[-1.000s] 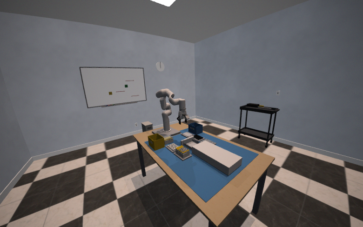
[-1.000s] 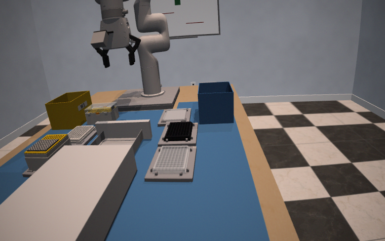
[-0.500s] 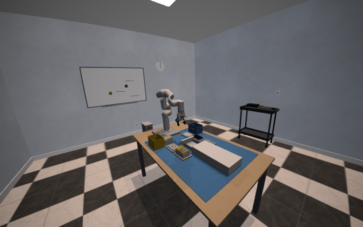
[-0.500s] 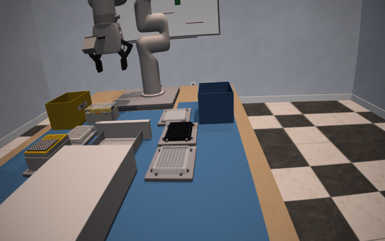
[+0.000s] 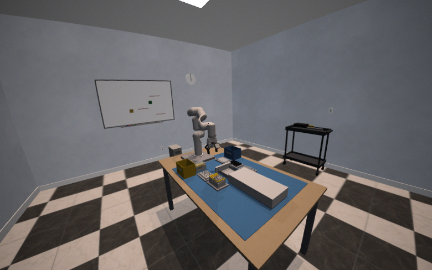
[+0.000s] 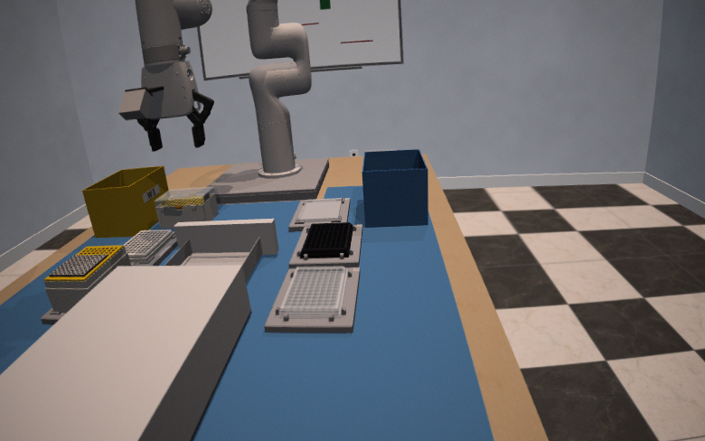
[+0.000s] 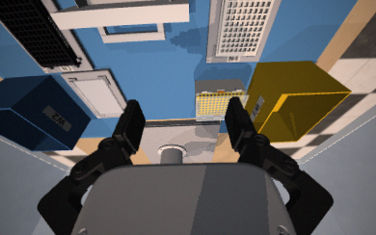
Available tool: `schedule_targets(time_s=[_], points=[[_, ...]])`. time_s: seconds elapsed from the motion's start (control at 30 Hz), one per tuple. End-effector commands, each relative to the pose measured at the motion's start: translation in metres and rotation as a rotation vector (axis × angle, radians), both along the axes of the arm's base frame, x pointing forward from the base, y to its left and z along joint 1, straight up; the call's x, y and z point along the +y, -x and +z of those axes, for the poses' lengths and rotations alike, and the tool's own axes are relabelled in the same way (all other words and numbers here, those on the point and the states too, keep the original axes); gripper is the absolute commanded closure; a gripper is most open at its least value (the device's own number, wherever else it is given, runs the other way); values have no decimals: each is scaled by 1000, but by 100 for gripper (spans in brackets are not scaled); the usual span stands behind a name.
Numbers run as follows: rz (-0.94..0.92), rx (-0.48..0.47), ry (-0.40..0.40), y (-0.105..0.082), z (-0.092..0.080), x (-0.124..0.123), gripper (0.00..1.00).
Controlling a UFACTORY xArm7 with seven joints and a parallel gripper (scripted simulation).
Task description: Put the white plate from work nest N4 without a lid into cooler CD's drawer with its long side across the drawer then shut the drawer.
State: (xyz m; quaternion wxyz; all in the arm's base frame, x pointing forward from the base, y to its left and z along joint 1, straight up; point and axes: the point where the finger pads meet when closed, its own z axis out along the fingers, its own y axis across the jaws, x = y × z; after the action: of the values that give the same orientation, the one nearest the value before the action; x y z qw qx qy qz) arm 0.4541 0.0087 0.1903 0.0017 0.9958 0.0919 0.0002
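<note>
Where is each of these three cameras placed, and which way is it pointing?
Top: high in the room's corner, facing the table and whole arm.
Exterior: low over the bench's far end, looking along the cooler toward the arm's base plate; the open gripper hangs above.
Wrist: on the hand, looking down past its open fingers.
Shared: exterior and wrist both show the yellow bin and blue bin.

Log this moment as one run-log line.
gripper: open, empty, high above bench | white plate: in nest, untouched | drawer: open | phase: approach
</note>
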Motion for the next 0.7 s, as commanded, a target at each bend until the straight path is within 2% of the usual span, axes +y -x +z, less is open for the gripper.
schedule_targets(time_s=[0.0,0.1,0.6,0.67], points=[[1,-3,-3,-12,-10,-19,0],[1,-3,-3,-14,-12,-23,0],[1,-3,-3,-45,-44,-84,0],[1,-3,-3,-45,-44,-84,0]])
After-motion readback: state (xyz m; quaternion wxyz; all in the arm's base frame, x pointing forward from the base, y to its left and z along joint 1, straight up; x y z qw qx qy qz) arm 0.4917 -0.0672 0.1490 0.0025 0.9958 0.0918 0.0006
